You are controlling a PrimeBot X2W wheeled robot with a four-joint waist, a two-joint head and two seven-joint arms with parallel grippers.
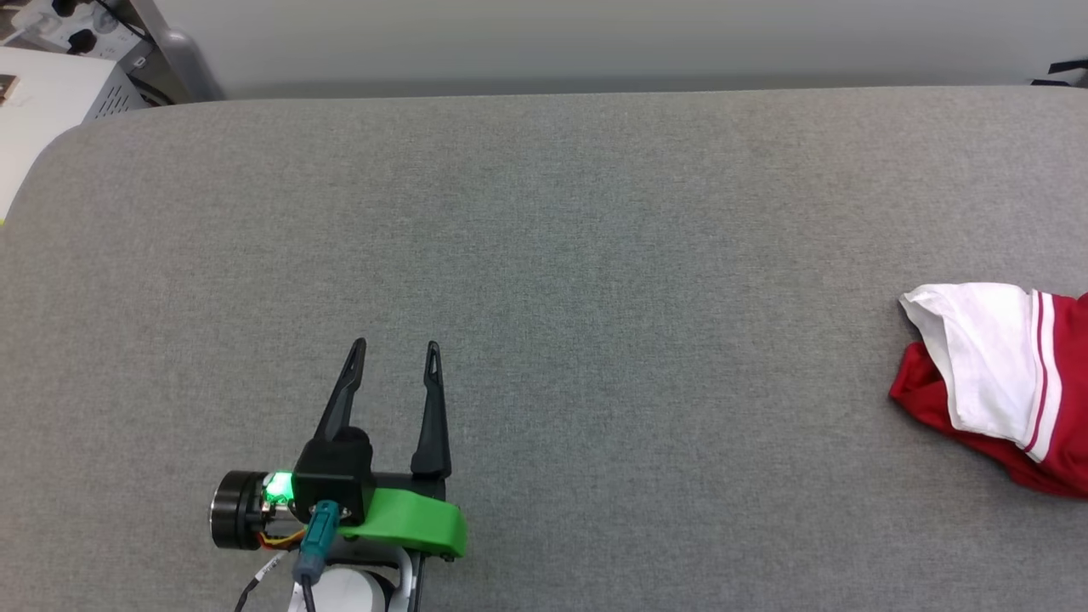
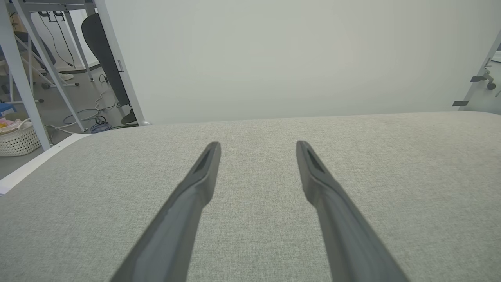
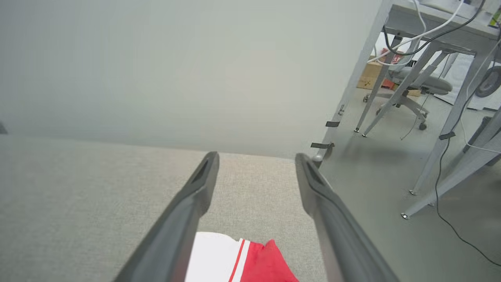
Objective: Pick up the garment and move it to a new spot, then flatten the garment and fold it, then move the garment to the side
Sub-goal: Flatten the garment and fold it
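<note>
- Here, the garment [image 1: 994,382] lies crumpled near the right end of the grey table [image 1: 595,255]. It is cut off at the head view's right side, so its full length and long axis cannot be told.
- A white sleeve [image 1: 977,357] lies on top and reaches left toward the middle of the table. Red-and-white striped trim [image 1: 1039,374] runs along the sleeve's right side, from far to near and slightly slanted.
- Red cloth shows under the sleeve's near side and to the right of the trim.
- The left gripper [image 1: 396,344] sits over the near left part of the table, well apart from the garment. It points toward the far edge, with a green cover [image 1: 408,518] and a lit green lamp at its wrist.
- Its two dark fingers [image 2: 188,203] stand spread wide, with nothing but bare grey cloth between them.
- The right gripper [image 3: 256,154] points toward the table's far right corner, and its fingers [image 3: 184,207] are likewise spread apart and hold nothing.
- In the right wrist view the garment lies low between those fingers, white sleeve to the left and red cloth to the right. Whether a finger touches it cannot be told.
- Beyond the table's right edge stand grey desk legs [image 3: 442,156] and an office chair [image 3: 415,84] on the floor.
</note>
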